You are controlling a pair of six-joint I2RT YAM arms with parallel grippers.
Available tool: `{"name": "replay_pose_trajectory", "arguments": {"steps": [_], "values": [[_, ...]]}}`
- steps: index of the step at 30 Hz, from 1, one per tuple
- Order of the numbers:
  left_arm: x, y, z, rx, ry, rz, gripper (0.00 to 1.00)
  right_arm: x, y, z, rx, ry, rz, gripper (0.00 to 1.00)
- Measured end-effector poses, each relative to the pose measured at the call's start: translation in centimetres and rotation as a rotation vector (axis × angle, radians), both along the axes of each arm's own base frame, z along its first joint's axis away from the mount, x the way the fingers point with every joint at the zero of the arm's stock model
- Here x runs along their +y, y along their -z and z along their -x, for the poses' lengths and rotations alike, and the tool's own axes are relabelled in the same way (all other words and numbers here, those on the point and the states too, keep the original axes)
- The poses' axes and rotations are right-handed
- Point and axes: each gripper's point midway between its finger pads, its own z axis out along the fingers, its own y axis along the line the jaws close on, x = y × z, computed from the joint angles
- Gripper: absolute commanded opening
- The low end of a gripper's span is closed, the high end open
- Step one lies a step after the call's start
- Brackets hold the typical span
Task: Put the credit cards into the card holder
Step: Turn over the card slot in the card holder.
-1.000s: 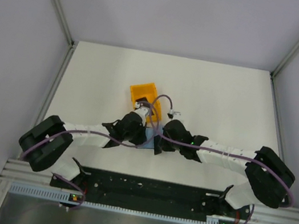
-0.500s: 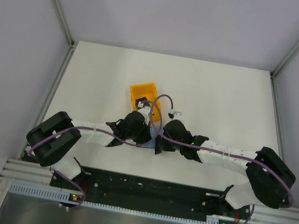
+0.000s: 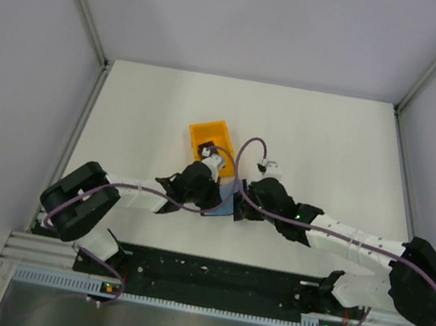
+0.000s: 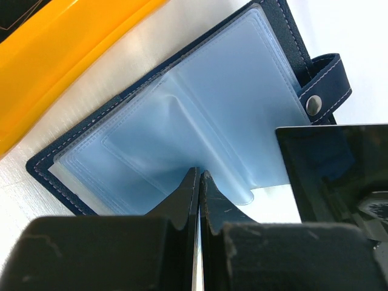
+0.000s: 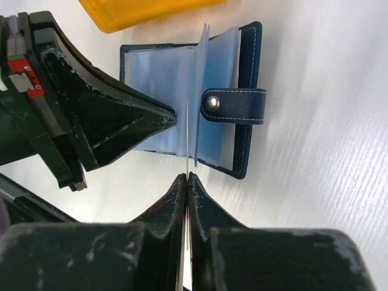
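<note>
From above, the white table (image 3: 330,149) is boxed in by pale walls (image 3: 18,52) on three sides. There is wide bare room beyond and to the right of the card holder (image 3: 225,207). The holder lies near the middle of the near edge, mostly hidden under both wrists, and only a blue sliver of it shows. The orange bin (image 3: 208,136) sits just beyond it, to the far left. The left arm (image 3: 140,197) and right arm (image 3: 348,241) bend inward with their elbows out, and their wrists meet over the holder.

In the left wrist view the holder lies open. It has a navy stitched cover, clear bluish plastic sleeves and a strap with a metal snap (image 4: 313,105) on its right edge. The bin's glossy wall runs along the holder's far-left side, with a strip of table between them. The left gripper (image 4: 199,182) is clenched, its black tips at the near edge of a sleeve. I cannot tell whether a leaf is pinched. A glossy black credit card (image 4: 327,176) stands just below the strap, overlapping the cover's edge.

In the right wrist view the right gripper (image 5: 187,179) grasps that card. The card shows edge-on as a thin line reaching up to the sleeves. One sleeve leaf stands upright beside the strap. The left gripper's wedge-shaped tips touch the sleeves on the side away from the strap. The streaked table lies bare on the strap side of the holder.
</note>
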Motion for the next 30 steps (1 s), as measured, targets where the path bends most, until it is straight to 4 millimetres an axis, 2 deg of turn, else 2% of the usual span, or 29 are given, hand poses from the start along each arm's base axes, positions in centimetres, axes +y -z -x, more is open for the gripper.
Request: {"name": "replay_pose_trajectory", "arguments": {"steps": [8, 25, 30], "values": [[0.0, 0.0, 0.0, 0.0, 0.0, 0.0, 0.0, 1.1, 2.7, 0.3, 0.066, -0.038, 0.042, 0.0], [0.0, 0.0, 0.0, 0.0, 0.0, 0.0, 0.0, 3.3, 1.8, -0.2, 0.064, -0.077, -0.017, 0.0], [0.0, 0.0, 0.0, 0.0, 0.0, 0.0, 0.0, 3.5, 2.5, -0.5, 0.075, -0.07, 0.005, 0.0]]}}
